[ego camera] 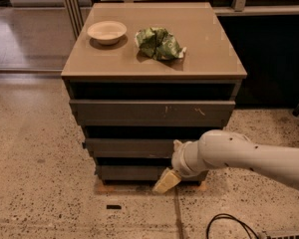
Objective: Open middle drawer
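Note:
The cabinet has three dark-grey drawer fronts. The middle drawer (129,147) is the wide plain front under the taller scratched top front (152,112); it sticks out only slightly. My gripper (172,162) reaches in from the right on a white arm, right in front of the middle drawer's right half. One cream fingertip (166,181) points down-left over the bottom front (129,173). The other (177,144) shows at the middle drawer's front. The fingers stand apart and hold nothing. The inside of the drawer is hidden.
On the tan cabinet top (209,59) sit a cream bowl (106,32) and a crumpled green bag (158,43). A black cable (224,223) lies on the speckled floor at the front right. Dark panels stand behind at the right.

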Motion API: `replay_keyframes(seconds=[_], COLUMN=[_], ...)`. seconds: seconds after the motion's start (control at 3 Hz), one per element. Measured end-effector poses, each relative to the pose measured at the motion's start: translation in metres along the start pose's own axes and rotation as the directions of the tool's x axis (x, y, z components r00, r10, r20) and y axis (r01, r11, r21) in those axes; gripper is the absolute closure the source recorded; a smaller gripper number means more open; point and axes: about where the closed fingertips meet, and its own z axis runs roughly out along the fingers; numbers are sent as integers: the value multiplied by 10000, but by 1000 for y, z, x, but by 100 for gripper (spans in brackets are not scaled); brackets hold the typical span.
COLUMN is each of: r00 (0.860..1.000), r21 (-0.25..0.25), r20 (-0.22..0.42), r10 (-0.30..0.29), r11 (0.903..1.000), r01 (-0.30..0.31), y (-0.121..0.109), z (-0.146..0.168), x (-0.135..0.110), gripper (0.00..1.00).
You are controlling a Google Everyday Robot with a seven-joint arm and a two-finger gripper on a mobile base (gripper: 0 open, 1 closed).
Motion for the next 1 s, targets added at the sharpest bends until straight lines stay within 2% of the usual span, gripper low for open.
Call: replay_keyframes(seconds=[0.33, 0.67, 1.0], r00=[9999, 9999, 9993], r21=[-6, -5, 421], r20=[-108, -108, -39], r10=[85, 85, 360], r11=[10000, 10000, 9985], r01=[-85, -85, -358], y=[-20, -20, -30], z=[90, 90, 94], x=[-7, -7, 1], gripper=[0, 0, 0])
